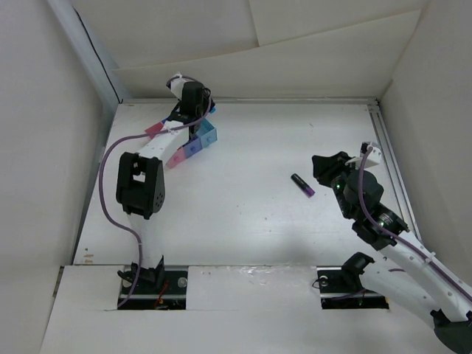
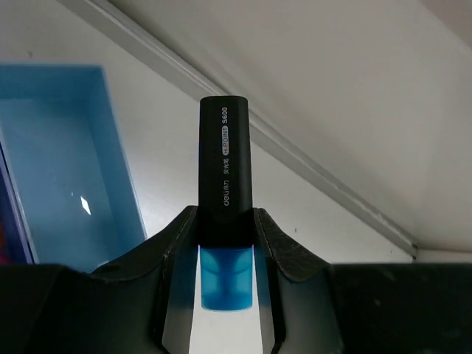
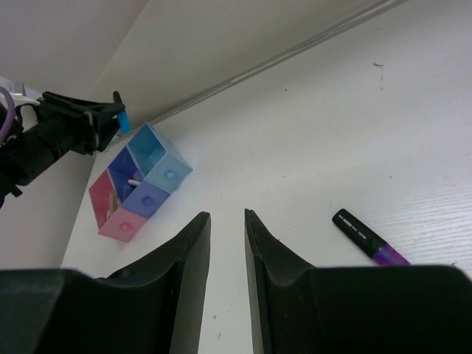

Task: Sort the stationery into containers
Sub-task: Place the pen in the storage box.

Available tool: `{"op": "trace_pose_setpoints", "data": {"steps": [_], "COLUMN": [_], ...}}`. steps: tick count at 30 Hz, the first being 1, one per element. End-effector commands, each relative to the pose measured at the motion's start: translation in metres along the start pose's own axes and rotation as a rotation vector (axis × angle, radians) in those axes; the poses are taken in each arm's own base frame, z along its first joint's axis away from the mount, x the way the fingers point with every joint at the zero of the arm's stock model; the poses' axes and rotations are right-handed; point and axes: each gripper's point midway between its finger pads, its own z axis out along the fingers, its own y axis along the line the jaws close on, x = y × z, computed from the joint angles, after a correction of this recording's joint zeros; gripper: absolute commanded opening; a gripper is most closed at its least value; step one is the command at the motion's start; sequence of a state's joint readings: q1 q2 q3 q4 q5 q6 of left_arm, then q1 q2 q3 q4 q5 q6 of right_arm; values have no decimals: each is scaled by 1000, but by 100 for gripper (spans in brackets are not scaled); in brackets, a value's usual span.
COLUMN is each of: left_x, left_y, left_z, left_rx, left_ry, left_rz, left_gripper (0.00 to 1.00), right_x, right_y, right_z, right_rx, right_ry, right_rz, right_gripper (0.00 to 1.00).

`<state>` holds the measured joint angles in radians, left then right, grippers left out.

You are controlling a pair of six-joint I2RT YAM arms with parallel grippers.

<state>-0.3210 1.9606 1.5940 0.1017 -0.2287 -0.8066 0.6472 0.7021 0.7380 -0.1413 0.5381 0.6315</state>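
Detail of the grip is given only by the left wrist view: the left gripper (image 2: 226, 221) is clamped on the cyan marker (image 2: 226, 162). Its black pads are pressed to both sides of the barrel. The translucent cyan end is turned toward the wrist, and the dark, flat-sided barrel with white print points away. Part of the light blue bin (image 2: 66, 169) is seen to the left of it, made of smooth, glossy plastic with thin straight walls.

In the top view that grip is hidden by the arm, but the layout is shown instead. The bins (image 1: 193, 146) are joined in a slanted row at the far left of the white, matte table (image 1: 258, 243). The purple marker (image 1: 303, 185) lies flat, well apart from them and near the right gripper (image 3: 227, 221).

In the right wrist view the right jaws are seen a narrow gap apart, with nothing between them. The pink bin (image 3: 122, 225) and blue bin (image 3: 145, 200) are shown open-topped and square-cornered, each with something small and pale inside that cannot be named. The cyan end is seen projecting from the left gripper, raised near the light blue bin.
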Motion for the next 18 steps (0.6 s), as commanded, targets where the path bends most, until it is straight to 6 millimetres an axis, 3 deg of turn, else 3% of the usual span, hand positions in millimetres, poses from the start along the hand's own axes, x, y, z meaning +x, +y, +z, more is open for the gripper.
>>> {"op": "trace_pose_setpoints", "data": {"steps": [1, 6, 12, 15, 16, 18], "left_x": [-4, -7, -17, -20, -17, -21], "left_y": [20, 42, 54, 59, 62, 57], "left_z": [23, 37, 27, 21, 21, 21], "left_rx": [-57, -114, -155, -176, -183, -173], "left_ry": [40, 24, -37, -50, -43, -51], "left_rz": [-83, -114, -102, -98, -87, -90], "left_gripper": [6, 6, 10, 20, 29, 33], "right_x": [-24, -22, -21, -21, -21, -22], "right_y": [17, 19, 20, 20, 20, 19], "right_z": [-1, 0, 0, 0, 0, 0], "right_rx": [-54, -61, -69, -69, -69, -61], "right_ry": [-61, -56, -51, -51, -51, -56], "right_rz": [32, 32, 31, 31, 31, 23], "right_gripper": [31, 31, 31, 31, 31, 31]}}
